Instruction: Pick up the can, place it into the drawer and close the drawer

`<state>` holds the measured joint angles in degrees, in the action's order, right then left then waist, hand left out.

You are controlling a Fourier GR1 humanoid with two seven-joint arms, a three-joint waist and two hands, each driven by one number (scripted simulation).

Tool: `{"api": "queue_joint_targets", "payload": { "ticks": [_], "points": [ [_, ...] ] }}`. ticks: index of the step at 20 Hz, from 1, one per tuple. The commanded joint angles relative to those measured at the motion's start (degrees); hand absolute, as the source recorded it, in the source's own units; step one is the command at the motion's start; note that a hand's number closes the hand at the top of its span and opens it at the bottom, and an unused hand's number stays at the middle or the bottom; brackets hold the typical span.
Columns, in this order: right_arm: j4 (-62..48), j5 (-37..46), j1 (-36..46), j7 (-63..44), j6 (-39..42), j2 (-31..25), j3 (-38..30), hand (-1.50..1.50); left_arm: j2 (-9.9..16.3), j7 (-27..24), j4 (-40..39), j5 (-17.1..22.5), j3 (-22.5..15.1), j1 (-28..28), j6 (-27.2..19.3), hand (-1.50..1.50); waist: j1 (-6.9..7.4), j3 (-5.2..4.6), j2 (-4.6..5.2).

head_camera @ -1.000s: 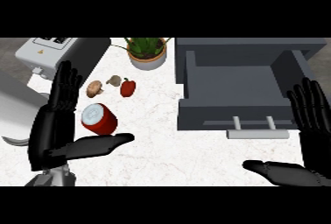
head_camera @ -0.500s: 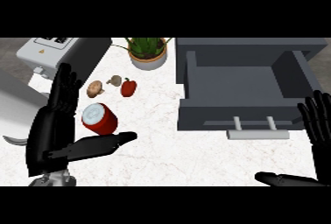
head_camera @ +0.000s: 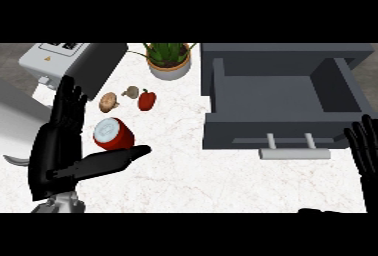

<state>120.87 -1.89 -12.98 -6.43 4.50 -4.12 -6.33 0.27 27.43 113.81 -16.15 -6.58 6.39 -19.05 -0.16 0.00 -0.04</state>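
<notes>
White marble counter, nothing stowed yet. Left hand spread open, fingers straight, thumb just below the red can, not closed on it. Well to the right, drawer open and empty. Right hand open at the edge, resting. Grasping, placing, closing all remaining.

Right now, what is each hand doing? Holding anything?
Left hand: open, fingers straight beside the red cylindrical can, holding nothing.
Right hand: open at the view's right edge, holding nothing.
</notes>
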Motion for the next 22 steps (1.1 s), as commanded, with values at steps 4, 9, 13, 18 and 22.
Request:
{"api": "queue_joint_targets", "payload": {
  "ticks": [4,9,13,18,22],
  "points": [
    [-3.14,-3.29,0.73,1.79,2.54,-1.29,-4.45,-1.50,0.12,-5.48,-10.58,4.07,4.58,5.34,0.23,-1.50,-0.17,0.00,0.07],
    [-3.10,0.41,-5.74,8.27,4.14,2.09,-1.54,-1.50,0.83,-11.11,-11.93,5.98,4.18,0.18,0.62,-1.50,-0.12,0.00,0.01],
    [-2.40,-0.57,0.60,2.04,2.81,0.64,-3.14,-1.50,0.05,-15.28,-20.86,6.05,6.37,5.14,-0.59,-1.50,-0.11,-0.01,0.07],
    [-3.76,-0.58,1.34,2.94,3.56,0.50,-4.84,-1.50,-0.25,-20.50,-20.87,8.17,5.89,-1.18,-0.72,-1.50,0.07,-0.01,0.04],
    [-6.56,-2.85,2.75,3.15,5.37,-1.38,-7.96,-1.50,2.46,-20.80,-23.54,10.36,10.13,1.44,1.47,-1.50,0.05,0.00,0.04]
  ]
}}
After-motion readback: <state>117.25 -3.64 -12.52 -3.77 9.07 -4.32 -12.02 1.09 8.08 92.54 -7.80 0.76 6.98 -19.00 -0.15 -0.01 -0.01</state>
